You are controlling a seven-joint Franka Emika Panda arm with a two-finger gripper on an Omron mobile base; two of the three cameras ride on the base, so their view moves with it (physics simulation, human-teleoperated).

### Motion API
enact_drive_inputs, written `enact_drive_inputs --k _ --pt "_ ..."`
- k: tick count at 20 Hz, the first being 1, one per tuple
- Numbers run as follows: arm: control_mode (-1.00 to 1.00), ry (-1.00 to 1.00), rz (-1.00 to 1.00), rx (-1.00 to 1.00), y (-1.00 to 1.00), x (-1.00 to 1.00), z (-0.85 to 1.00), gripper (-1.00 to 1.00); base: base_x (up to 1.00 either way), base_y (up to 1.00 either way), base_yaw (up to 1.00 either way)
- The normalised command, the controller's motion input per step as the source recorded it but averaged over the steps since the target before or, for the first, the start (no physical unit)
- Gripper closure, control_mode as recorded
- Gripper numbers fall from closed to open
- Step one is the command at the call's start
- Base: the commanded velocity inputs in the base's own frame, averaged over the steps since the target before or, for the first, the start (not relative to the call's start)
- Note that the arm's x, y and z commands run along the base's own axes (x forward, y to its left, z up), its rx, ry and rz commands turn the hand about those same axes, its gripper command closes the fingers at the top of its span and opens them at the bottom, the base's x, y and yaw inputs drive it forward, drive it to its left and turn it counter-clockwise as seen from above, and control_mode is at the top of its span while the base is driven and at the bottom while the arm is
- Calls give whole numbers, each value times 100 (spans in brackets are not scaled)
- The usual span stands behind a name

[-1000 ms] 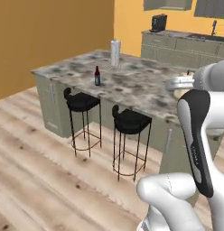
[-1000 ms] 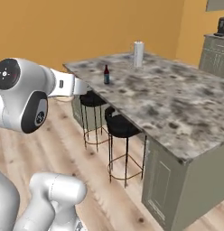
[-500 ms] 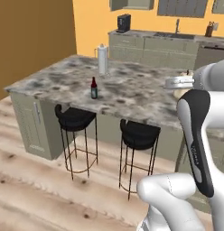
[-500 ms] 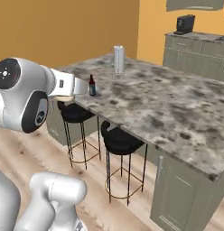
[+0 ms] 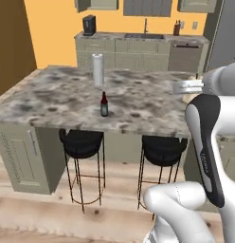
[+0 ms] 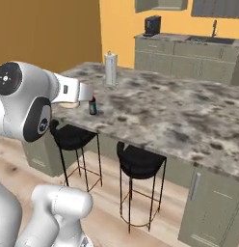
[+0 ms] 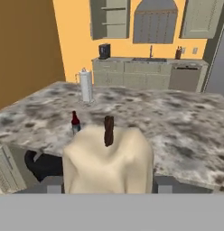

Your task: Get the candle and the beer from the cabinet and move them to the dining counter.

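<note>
Colours here: the candle [image 7: 108, 164] is cream-white with a dark brown wick. The beer [image 5: 104, 105] is dark brown glass with a red cap and pale label. The bench [image 5: 53, 102] has a mottled grey-brown marble top over a grey-green base, and 2 black stools [image 5: 82, 143] sit under it. White paper-towel roll [image 5: 97, 69], orange wall [image 5: 53, 28], black coffee machine [image 5: 88, 24].

The cream-white candle [image 7: 108, 162], with its dark wick, was seen large between the gripper [image 7: 105, 182] fingers. Beyond it, the beer [image 7: 75, 122] and a paper-towel roll [image 7: 86, 85] stood on the dining counter [image 7: 177, 122].
</note>
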Motion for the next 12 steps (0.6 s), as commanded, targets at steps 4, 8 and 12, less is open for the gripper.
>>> enact_drive_inputs --k 4,8,12 --pt "100 0 0 0 0 0 0 100 53 98 -47" --pt "100 0 0 0 0 0 0 100 72 68 -43" --pt "100 0 0 0 0 0 0 100 67 0 -25"
